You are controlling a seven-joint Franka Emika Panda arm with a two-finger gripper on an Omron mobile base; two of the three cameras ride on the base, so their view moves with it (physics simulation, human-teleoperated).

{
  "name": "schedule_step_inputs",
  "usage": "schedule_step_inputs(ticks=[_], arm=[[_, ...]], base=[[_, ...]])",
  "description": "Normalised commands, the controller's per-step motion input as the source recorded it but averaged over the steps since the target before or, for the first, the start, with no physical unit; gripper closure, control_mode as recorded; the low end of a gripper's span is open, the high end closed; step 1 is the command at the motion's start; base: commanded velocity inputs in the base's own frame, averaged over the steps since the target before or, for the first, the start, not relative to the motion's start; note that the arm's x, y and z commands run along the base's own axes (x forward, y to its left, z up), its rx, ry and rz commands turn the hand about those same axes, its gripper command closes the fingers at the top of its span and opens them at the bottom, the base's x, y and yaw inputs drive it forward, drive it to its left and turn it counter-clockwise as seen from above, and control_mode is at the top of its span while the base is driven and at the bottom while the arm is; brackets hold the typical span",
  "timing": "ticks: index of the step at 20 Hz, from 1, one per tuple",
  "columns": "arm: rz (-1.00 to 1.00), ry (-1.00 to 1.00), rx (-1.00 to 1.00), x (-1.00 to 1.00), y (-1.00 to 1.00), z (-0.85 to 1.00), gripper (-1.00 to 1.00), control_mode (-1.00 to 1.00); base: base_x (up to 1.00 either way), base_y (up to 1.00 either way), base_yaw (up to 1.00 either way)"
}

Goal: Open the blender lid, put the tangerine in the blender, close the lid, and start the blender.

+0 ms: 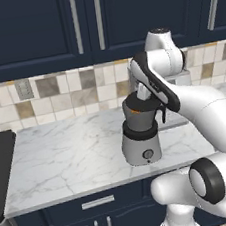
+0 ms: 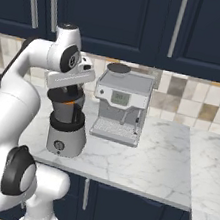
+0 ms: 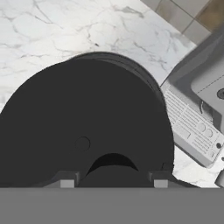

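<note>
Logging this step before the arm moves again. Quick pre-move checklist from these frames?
1. Tangerine in the blender: ok, orange shows through the smoky jar.
2. Blender lid over the jar mouth: ok; the hand view has the black cap below the camera. Whether it is fully seated: cannot tell.
3. Tool centred over the lid: ok; its tips flank the dark knob at the bottom of the hand view.
4. Tool state: tips apart, one each side of the knob. Whether they grip it: cannot tell.
5. Front knob reachable: ok, it faces out unblocked.
6. Coffee machine apart from the blender: ok, marble counter shows between them.
</note>
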Motion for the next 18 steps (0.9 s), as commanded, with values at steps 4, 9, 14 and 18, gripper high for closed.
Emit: schedule_step_inputs(ticks=[4, 9, 14, 18], arm=[[0.0, 0.12, 0.0, 0.0, 0.0, 0.0, 1.0, -1.0], [0.0, 0.09, 0.0, 0.0, 0.0, -0.06, 1.0, -1.0], [0.0, 0.04, 0.0, 0.0, 0.0, -0.18, 1.0, -1.0], [0.0, 0.0, 0.0, 0.0, 0.0, -0.25, 1.0, -1.0]], base=[[0.0, 0.0, 0.0], [0.0, 0.0, 0.0], [0.0, 0.0, 0.0], [0.0, 0.0, 0.0]])
